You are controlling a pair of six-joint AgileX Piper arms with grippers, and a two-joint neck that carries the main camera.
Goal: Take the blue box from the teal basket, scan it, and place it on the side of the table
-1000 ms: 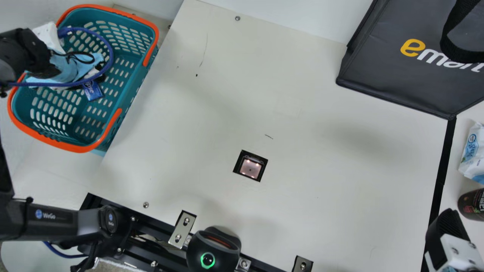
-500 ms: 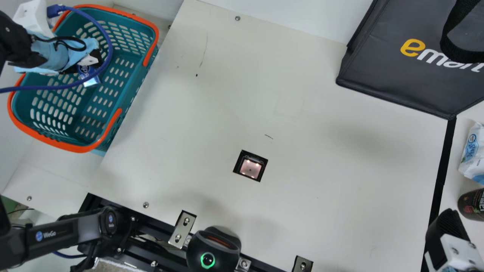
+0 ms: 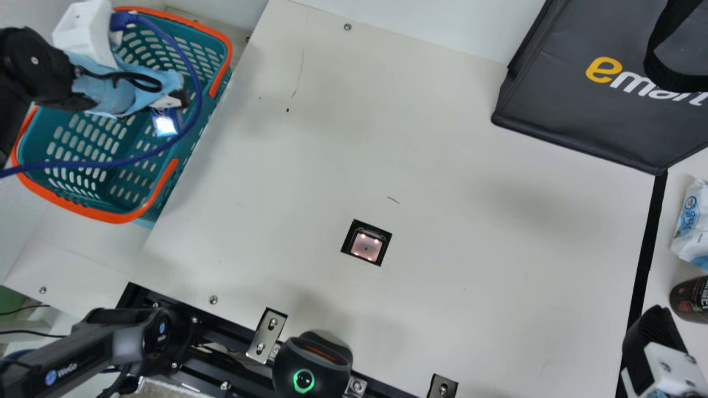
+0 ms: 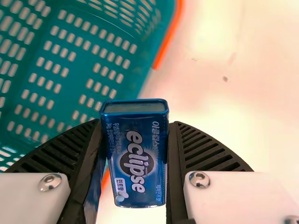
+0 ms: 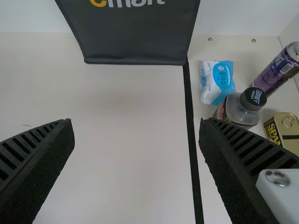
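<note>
Above the basket (image 3: 191, 145), left gripper (image 3: 177, 103) is pinching the blue box (image 3: 166, 122); right gripper (image 3: 655, 327) is noted spread.

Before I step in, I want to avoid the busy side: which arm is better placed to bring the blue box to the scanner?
Left, I'd say: my left gripper holds the blue box between its fingers over the teal basket, while my right gripper is open and empty.

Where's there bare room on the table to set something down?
Bare tabletop lies between the basket and the black bag, and from the scanner window to the black strip. Beyond that strip it's crowded: wipes, bottle, can and tin.
</note>
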